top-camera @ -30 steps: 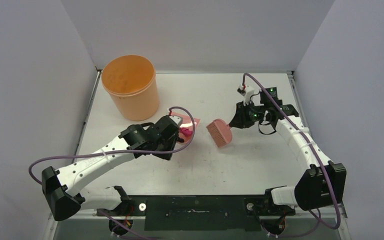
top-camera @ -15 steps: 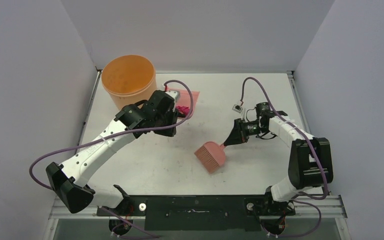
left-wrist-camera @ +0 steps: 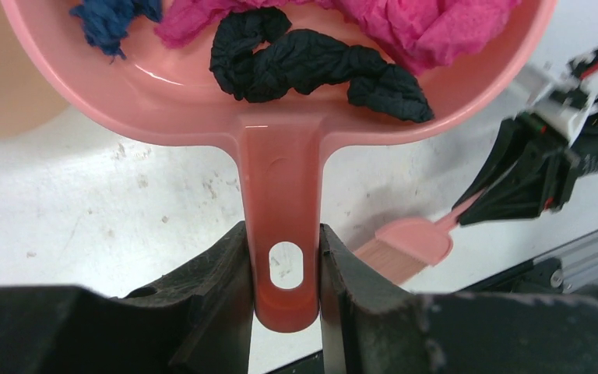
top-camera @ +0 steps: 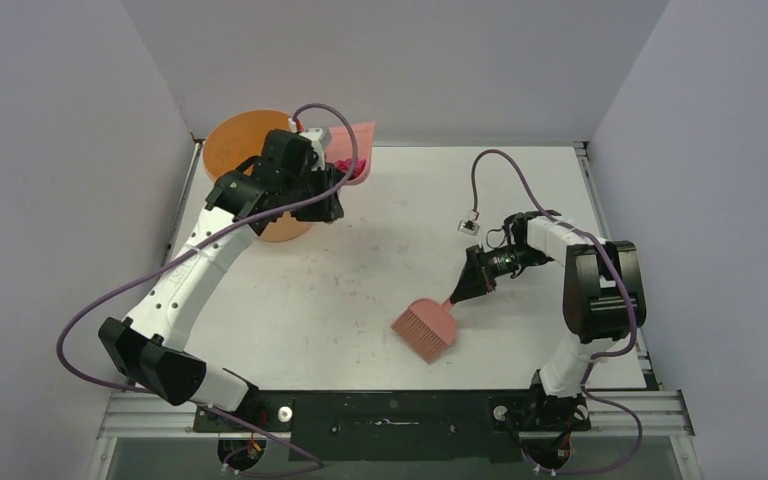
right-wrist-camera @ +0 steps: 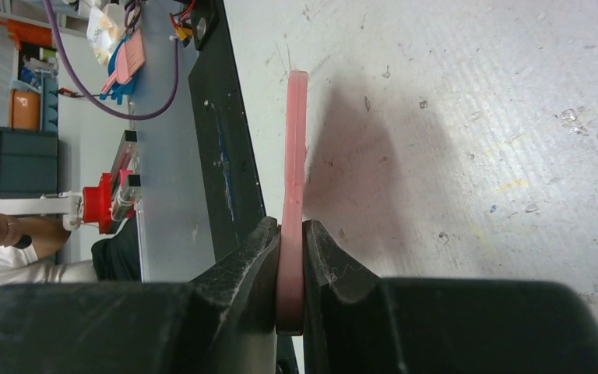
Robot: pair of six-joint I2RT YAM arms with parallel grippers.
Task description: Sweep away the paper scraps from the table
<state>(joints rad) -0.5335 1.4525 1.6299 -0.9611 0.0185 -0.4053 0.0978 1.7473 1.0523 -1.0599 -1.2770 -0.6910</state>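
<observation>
Left wrist view gives you the left gripper (left-wrist-camera: 284, 261) with its jaws narrowly apart, pinching the dustpan (left-wrist-camera: 280, 167) by the end of its handle, one finger flat on each side of the hang-hole. The scraps (left-wrist-camera: 311, 66) lie in the pan's bowl: a black twist in the middle, magenta crumples above and to its right, a dark blue bit at the left. On the right wrist view the right gripper (right-wrist-camera: 290, 238) has its jaws pressed together on the thin handle of the brush (right-wrist-camera: 297, 132), seen edge-on, its shadow falling on the table (right-wrist-camera: 475, 156). You cannot tell from there whether the bristles touch. From the top view, the dustpan is held up at the far left corner, at the right side of the bucket (top-camera: 245, 150) rim and close to the back wall (top-camera: 400, 70). The left wall (top-camera: 60, 150) is just beside the bucket. The brush head sits right of centre toward the near edge, well apart from the dustpan, and the broad middle of the table between them gives you room to move. Your right arm (top-camera: 600, 290) is folded tight, its elbow near the right edge. Compared with a second ago, the left arm (top-camera: 190, 280) has carried the dustpan from mid-table back to the bucket's rim. The right arm has drawn the brush from just right of the middle toward the near edge.
</observation>
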